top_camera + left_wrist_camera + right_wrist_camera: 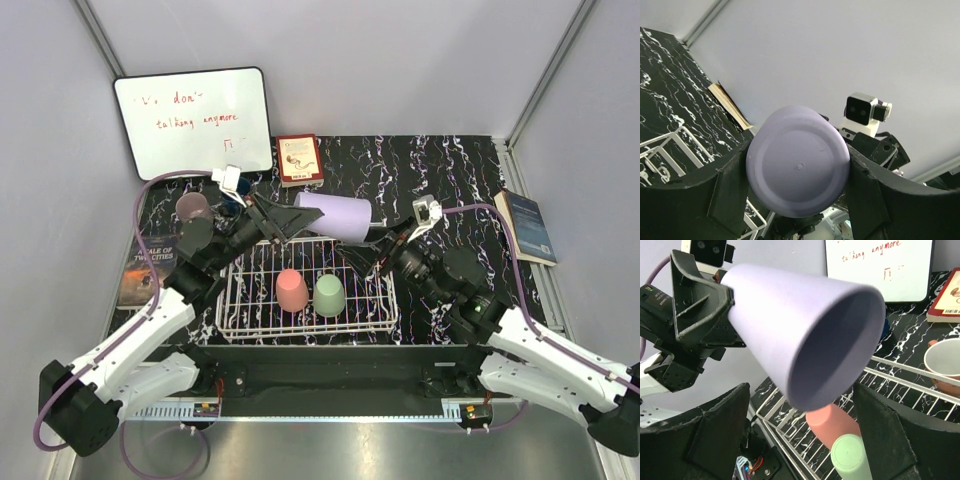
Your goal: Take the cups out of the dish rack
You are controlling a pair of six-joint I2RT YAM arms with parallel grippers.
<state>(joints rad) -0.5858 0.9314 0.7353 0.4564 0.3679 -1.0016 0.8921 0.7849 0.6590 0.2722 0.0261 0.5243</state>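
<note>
Over the dish rack (238,300)'s far rim the lavender cup (335,217) hangs sideways, clamped in the left gripper (293,222), its mouth between the right gripper (372,248)'s spread fingers, and that way in is blocked. Mid-rack, pink cup (291,290) and green cup (329,295) stand side by side, with bare wire floor left and right of them. Beyond the rack's far right corner there's open table (450,170); a red book (299,160) sits behind its middle.

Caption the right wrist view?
Left end effector holds a lavender cup sideways, mouth toward the open right end effector, above the dish rack.
</note>
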